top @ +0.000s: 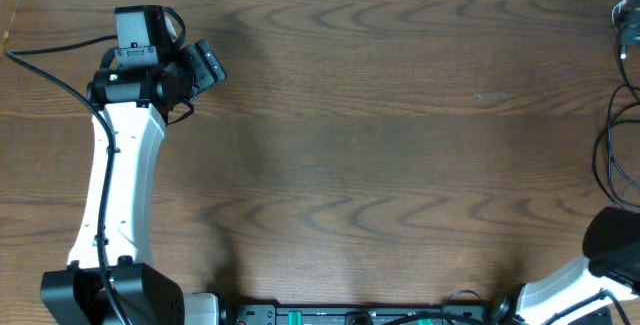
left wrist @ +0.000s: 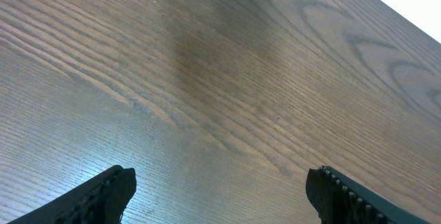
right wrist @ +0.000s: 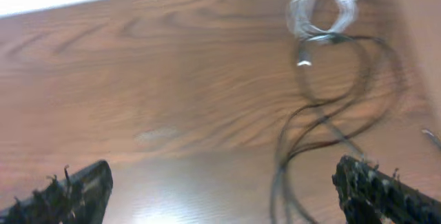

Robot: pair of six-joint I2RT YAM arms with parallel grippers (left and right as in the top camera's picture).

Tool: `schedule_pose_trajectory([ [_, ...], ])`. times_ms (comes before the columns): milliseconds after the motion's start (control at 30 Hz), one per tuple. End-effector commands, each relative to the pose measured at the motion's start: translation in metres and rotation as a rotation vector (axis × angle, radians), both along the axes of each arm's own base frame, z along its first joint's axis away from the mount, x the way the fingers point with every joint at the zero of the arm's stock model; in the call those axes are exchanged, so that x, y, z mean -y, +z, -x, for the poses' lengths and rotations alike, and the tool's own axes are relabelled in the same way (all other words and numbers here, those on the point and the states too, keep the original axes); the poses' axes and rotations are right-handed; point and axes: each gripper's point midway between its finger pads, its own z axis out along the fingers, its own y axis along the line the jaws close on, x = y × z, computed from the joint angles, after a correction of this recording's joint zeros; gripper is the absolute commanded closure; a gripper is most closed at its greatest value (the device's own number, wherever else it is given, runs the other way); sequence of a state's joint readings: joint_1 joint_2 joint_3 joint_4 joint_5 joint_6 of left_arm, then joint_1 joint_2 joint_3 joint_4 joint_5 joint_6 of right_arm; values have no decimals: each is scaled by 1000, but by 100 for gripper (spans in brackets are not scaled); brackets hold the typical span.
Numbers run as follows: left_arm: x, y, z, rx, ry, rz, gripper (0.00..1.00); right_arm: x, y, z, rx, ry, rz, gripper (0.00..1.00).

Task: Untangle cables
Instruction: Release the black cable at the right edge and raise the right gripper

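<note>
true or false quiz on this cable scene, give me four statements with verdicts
1. The left gripper is open above bare table. True.
2. The right gripper is shut on a black cable. False: it is open and holds nothing.
3. In the right wrist view, a white cable lies coiled beyond the black cables. True.
4. The cables lie at the middle of the table. False: in the overhead view they lie at its right edge.
</note>
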State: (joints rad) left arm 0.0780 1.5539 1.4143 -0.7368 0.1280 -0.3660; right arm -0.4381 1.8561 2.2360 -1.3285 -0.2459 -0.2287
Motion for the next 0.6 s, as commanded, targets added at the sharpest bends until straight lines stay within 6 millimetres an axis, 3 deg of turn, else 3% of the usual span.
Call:
schedule_pose_trajectory([
  [0,-2,0,-1,-4,7,-3,11,-59,9,0,23,212,-67,1],
  [100,-1,-1,0,-10,6,-3,9,-98,4,4,-24,297,-100,1],
  [200,-1,-1,0,-10,7,-2,0,-127,4,8,-45,348,-94,1],
  [367,-2,-1,0,-10,7,-3,0,-145,25,15,-4,324,-57,1],
  [567,-2,-1,0,-10,7,-3,0,-155,58,47,60,305,-62,1],
])
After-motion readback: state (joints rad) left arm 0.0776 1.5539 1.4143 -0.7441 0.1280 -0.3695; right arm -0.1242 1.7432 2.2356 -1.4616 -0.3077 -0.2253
